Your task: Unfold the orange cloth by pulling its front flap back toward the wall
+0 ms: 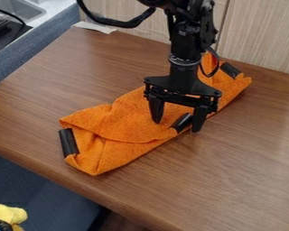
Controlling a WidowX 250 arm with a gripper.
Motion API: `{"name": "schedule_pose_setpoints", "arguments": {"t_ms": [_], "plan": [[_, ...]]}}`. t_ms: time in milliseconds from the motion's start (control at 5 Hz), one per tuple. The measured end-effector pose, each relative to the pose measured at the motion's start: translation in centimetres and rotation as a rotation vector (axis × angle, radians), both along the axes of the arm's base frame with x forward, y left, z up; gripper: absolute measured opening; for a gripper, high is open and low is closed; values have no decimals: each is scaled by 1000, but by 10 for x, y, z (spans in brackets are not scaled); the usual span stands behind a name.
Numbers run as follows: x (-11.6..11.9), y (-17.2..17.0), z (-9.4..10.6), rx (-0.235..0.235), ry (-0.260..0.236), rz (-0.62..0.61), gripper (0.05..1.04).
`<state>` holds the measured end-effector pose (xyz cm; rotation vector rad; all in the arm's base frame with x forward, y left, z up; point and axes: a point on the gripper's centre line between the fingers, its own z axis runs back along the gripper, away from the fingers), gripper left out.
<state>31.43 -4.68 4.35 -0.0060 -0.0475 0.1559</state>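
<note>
- Camera view: the orange cloth (pixel 132 119) lies slantwise on the bench (pixel 231 180), overlapping itself, its layers uneven; any folding looks only partly done.
- The jaws stand wide above its long edge, a black strip (pixel 182 122) between them, seemingly ungripped.
- The arm (pixel 184 67) hides some cloth; whether the jaws touch it, I can't tell.
</note>
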Motion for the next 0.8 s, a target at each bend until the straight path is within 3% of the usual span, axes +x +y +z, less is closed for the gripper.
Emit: {"name": "schedule_pose_setpoints", "arguments": {"t_ms": [400,600,800], "plan": [[1,-1,0,8,-6,-6,385],[1,-1,0,9,-6,-7,176],[1,0,-1,12,-3,-9,75]]}}
